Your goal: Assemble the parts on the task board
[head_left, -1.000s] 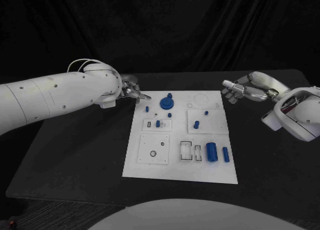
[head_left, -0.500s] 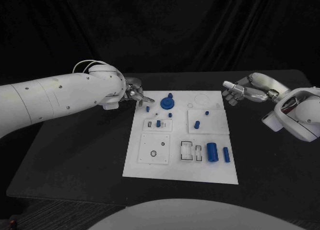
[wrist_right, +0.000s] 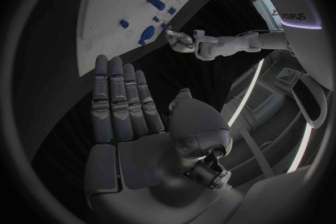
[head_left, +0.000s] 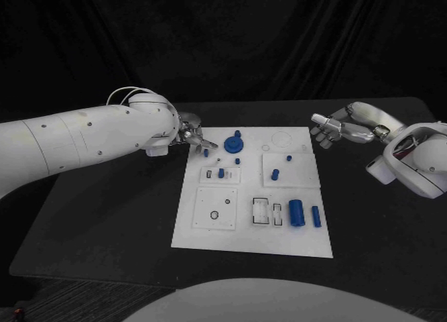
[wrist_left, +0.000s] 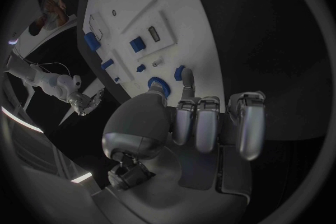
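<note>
The white rectangular task board [head_left: 252, 194] lies flat at the centre of the black bench [head_left: 107, 221], its long sides running from the near edge toward the far edge. Near the board's far edge stands a round blue disc part with a short blue peg just behind it; smaller blue pegs sit just nearer, including one on the square inset plate toward the right edge [head_left: 275, 175] and one on the inset plate toward the left edge [head_left: 220, 173]. Two blue cylinder parts [head_left: 295, 212] lie side by side close to the board's near right corner — the slimmer one [head_left: 315, 216] nearest the right edge. The left robot hand [head_left: 189, 134] hovers at the board's far left corner, fingertips over the board edge; in the left wrist view its fingers [wrist_left: 206, 123] are curled, with one reaching out, grasping nothing, with a small blue peg [wrist_left: 179, 73] just beyond them. The right robot hand [head_left: 336, 127] is off the board's far right corner, clear of it; the right wrist view shows its fingers [wrist_right: 122, 103] extended over a released, empty palm.
</note>
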Controlling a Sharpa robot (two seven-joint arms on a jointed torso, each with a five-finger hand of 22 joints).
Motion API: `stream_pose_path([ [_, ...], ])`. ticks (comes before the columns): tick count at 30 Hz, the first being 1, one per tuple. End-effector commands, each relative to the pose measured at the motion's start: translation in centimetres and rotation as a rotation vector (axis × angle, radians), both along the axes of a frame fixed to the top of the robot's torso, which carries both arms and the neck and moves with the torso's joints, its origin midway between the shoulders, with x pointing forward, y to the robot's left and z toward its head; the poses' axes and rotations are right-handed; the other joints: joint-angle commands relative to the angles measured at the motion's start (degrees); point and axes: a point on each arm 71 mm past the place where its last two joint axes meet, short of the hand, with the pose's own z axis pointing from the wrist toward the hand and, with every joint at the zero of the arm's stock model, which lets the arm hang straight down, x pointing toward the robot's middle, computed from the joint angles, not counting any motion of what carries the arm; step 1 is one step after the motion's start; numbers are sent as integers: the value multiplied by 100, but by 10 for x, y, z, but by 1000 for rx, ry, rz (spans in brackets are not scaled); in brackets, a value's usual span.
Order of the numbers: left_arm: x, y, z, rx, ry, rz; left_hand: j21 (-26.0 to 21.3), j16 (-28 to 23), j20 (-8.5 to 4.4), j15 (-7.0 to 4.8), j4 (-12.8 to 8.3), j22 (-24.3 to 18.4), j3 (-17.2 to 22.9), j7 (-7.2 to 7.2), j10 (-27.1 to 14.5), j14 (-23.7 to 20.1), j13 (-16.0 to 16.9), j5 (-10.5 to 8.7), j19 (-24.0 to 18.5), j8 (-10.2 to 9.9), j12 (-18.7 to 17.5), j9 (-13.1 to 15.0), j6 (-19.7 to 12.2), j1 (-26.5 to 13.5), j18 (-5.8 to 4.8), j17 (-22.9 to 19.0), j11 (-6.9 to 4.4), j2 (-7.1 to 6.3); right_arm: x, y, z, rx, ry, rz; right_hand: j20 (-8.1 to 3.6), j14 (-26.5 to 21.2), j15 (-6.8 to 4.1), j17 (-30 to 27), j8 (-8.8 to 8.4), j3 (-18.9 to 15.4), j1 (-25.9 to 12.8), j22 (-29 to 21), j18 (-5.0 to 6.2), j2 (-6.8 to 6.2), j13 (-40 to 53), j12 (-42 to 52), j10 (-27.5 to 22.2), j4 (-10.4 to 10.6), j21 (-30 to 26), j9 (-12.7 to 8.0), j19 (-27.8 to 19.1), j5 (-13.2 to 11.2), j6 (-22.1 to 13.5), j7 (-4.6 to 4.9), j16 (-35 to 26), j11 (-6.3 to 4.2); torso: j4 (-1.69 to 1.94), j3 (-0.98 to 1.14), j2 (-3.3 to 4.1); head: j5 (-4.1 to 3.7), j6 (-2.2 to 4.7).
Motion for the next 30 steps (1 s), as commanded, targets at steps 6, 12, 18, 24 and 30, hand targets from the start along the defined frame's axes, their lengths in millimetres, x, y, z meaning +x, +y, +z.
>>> stream_pose_path([
  [6, -1, -3, -3, 18, 24, -19, -13, 15, -65, -57, -43, 1314, -6, -26, 593, 615, 1509, 329, 195, -20, 20, 104, 18, 148, 22, 1510, -54, 48, 1, 0, 0, -2, 7, 0, -3, 36, 2, 16, 36, -70, 53, -13, 27, 0, -8, 42, 50, -2, 39, 12, 64, 39, 51, 17, 39, 1, 1, 1, -1, -1, 1],
  [12, -1, -5, -4, 22, 31, -23, -24, 15, -71, -61, -67, 1311, 41, -28, 593, 615, 1509, 591, 188, -67, 20, 163, -3, 290, 24, 1510, -56, 47, 1, 1, 0, -2, 10, 0, -8, 43, -2, 22, 37, -68, 61, -19, 27, 1, -9, 50, 57, -2, 41, 13, 74, 51, 56, 19, 46, -4, 9, 1, -2, -15, 1],
  [18, -1, -7, -5, 23, 33, -25, -34, 15, -81, -69, -128, 1308, 167, -38, 593, 615, 1509, 1110, 182, -143, 20, 230, -17, 520, 26, 1510, -66, 42, 0, 1, 0, -4, 15, -1, -20, 50, -12, 42, 37, -34, 133, -43, 24, 27, -17, 72, 64, -13, 42, 14, 102, 105, 65, 31, 62, -13, 3, -1, 1, -13, 1],
  [24, -1, -7, -6, 25, 37, -25, -41, 15, -85, -75, -210, 1306, 313, -43, 593, 615, 1509, 1254, 178, -205, 20, 257, -35, 698, 28, 1510, -72, 40, 0, 2, -1, -5, 19, 0, -21, 49, -12, 44, 37, -27, 146, -47, 23, 32, -19, 74, 64, -14, 41, 14, 105, 113, 67, 34, 63, -14, 2, 2, 1, -21, 1],
  [30, -1, -8, -7, 26, 40, -26, -47, 15, -88, -77, -244, 1304, 382, -44, 593, 615, 1509, 1338, 174, -236, 20, 264, -47, 761, 29, 1510, -75, 34, 0, 3, -1, -6, 22, -1, -22, 47, -13, 48, 37, -17, 163, -53, 22, 43, -21, 78, 63, -13, 40, 15, 109, 121, 70, 37, 65, -16, -2, 4, -2, -37, 1],
])
